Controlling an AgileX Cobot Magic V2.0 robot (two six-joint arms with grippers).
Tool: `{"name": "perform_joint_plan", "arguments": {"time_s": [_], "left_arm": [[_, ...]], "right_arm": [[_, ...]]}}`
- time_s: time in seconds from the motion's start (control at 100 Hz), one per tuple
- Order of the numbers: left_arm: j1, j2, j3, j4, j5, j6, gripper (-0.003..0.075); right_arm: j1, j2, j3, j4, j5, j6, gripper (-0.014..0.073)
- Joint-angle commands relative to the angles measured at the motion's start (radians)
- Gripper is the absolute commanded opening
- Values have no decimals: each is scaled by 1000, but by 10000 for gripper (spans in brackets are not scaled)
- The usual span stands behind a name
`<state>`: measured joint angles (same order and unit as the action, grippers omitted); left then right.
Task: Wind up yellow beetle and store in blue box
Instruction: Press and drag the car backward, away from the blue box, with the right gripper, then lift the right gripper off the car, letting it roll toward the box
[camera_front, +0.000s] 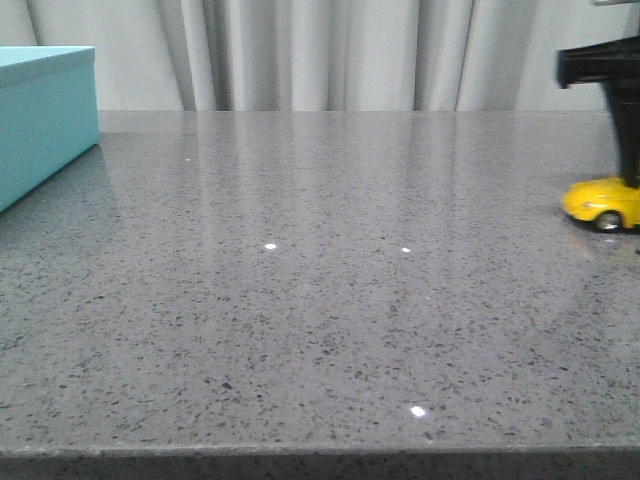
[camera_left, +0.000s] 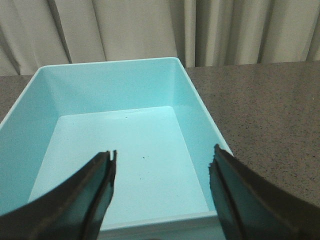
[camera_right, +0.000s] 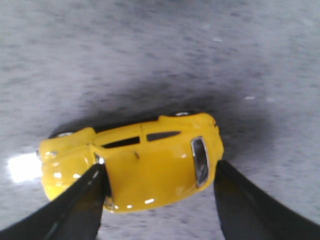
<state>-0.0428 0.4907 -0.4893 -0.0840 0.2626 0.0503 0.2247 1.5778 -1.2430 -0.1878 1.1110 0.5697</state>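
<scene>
The yellow beetle stands on its wheels on the grey table at the far right edge of the front view. In the right wrist view I see its roof from above. My right gripper is open and straddles the car lengthwise: one finger lies against the windscreen end, and the other stands a little off the rear end. It shows as a dark arm above the car. The blue box sits at the far left. My left gripper hangs open and empty over the box's empty inside.
The speckled grey tabletop stretches between the box and the car. Its front edge runs along the bottom of the front view. Pale curtains hang behind the table.
</scene>
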Motion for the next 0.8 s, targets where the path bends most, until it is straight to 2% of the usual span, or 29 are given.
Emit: {"name": "perform_joint_plan", "arguments": {"time_s": [0.0, 0.19, 0.33, 0.5, 0.79], "left_arm": [[-8, 8, -38, -2, -70, -2, 410], [-8, 8, -38, -3, -70, -2, 410], [-8, 8, -38, -3, -70, -2, 410], [-8, 8, -38, -3, -83, -2, 410], [-8, 8, -38, -3, -81, -2, 410]], "right_arm": [[-53, -41, 15, -57, 38, -51, 477], [-128, -60, 17, -57, 36, -107, 477], [-126, -91, 7, -43, 4, -119, 477], [-108, -227, -63, 44, -39, -143, 477], [-105, -396, -53, 81, -50, -170, 477]]}}
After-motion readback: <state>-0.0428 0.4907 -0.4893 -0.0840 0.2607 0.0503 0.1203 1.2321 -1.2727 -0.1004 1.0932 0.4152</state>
